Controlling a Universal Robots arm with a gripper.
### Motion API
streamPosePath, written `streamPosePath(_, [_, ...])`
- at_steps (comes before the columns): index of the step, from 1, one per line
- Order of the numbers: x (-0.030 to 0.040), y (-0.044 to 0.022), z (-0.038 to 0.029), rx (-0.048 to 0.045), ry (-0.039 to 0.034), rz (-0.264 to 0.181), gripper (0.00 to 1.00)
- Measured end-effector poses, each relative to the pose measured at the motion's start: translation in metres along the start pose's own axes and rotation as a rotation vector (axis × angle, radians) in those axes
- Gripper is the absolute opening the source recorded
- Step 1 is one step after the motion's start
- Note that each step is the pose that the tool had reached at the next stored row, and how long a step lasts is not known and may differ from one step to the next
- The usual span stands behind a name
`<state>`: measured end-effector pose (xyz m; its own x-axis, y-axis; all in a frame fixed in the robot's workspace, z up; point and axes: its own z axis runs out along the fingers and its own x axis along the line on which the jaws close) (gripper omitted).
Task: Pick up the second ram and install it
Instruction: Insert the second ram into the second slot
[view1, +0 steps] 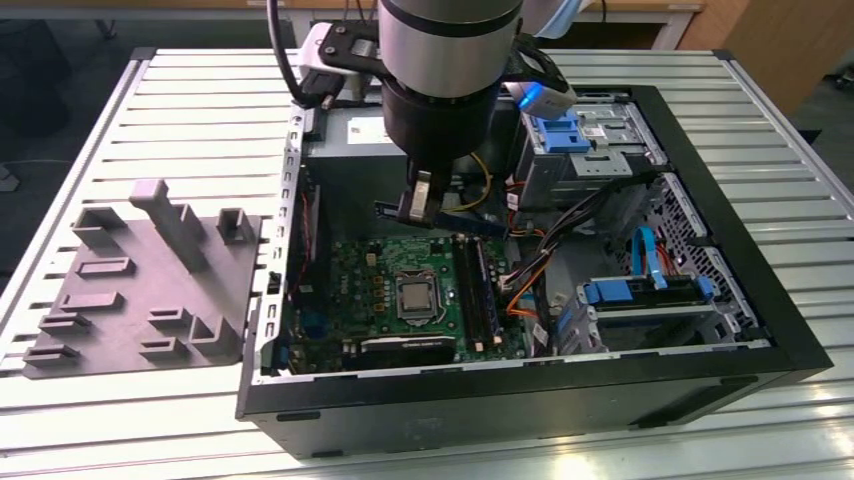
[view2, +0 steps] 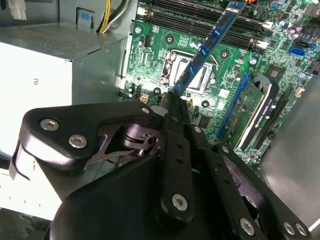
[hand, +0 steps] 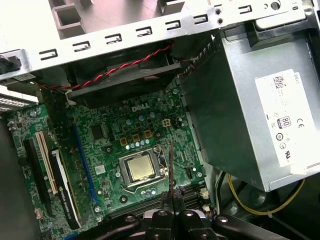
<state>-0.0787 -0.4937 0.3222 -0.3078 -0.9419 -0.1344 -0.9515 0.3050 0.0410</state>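
One gripper (view2: 172, 97), its two black fingers (view2: 175, 127) clamped on one thin blue circuit-board ram stick (view2: 210, 45), held over one green motherboard (view2: 150, 60).

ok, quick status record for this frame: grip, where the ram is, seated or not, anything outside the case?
grip: gripper shut on the second ram
ram position: held in the air above the green motherboard, inside the open case
ram seated: no, not in the black sockets
outside case: grey fixture on the slatted table, at the exterior view's left
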Motion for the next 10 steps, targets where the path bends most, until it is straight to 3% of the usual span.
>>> streamPosePath(10, [0.0000,0.0000,0.0000,0.0040,-0.0013,0.029,0.11])
